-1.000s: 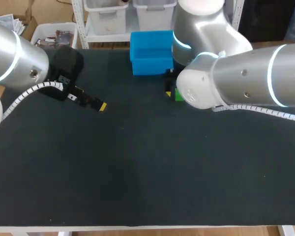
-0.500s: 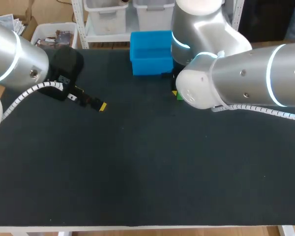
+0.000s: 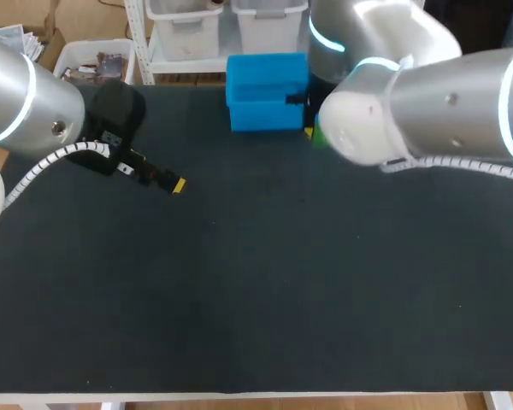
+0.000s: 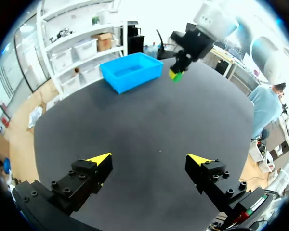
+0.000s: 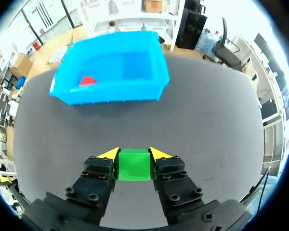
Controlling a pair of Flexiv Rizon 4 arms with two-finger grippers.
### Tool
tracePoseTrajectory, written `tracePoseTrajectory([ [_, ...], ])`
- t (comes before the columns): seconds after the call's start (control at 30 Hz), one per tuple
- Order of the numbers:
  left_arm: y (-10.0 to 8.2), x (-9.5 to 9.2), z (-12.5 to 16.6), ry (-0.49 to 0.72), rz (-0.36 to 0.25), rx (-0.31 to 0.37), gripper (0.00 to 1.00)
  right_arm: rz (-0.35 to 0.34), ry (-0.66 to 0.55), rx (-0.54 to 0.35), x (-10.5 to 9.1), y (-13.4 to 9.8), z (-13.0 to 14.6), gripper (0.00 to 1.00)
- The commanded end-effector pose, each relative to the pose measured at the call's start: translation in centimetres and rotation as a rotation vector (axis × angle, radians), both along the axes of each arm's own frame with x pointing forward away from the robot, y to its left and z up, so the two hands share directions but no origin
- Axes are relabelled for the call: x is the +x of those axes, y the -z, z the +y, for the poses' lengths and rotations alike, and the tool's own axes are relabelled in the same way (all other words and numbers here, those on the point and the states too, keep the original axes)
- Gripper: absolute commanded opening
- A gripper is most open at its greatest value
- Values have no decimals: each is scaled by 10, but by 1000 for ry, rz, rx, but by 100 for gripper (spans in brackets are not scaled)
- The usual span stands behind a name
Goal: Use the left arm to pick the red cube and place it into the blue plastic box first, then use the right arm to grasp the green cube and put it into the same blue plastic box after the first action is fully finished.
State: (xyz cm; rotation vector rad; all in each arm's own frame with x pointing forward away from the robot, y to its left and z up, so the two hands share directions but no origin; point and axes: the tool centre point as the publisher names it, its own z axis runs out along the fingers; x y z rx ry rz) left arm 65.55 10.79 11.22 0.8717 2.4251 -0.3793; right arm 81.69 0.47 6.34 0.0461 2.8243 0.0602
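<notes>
The green cube sits between the yellow-tipped fingers of my right gripper, which is shut on it and holds it above the table, just short of the blue plastic box. The red cube lies inside that box. In the head view the box stands at the table's far edge, and only a sliver of the green cube shows beside my right arm. From the left wrist view the green cube hangs in the right gripper near the box. My left gripper is open and empty over the table's left side.
The black table top stretches wide in front of the box. My right arm's bulky white body hangs over the table's far right, next to the box.
My right gripper has shut on the green cube, lifted it off the table and carried it toward the blue box. The left arm has not moved.
</notes>
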Motion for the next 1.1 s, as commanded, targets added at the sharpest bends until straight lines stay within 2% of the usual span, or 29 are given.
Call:
tracePoseTrajectory([
  [0.03,1,1,0,2,0,-2,100,-72,-4,-3,-21,-45,-6,0],
  [0.27,1,1,0,2,0,-2,100,-110,-17,5,-21,-62,-5,0],
  [0.47,1,1,0,2,0,-2,100,-233,-45,6,-18,-77,-1,0],
  [0.73,1,1,0,2,0,-2,100,-338,-55,38,-11,-80,2,0],
  [0.87,1,1,0,2,0,-2,100,-369,-48,52,-8,-80,1,0],
  [1.1,1,1,0,2,0,-2,100,-380,-47,70,-1,-79,-1,0],
])
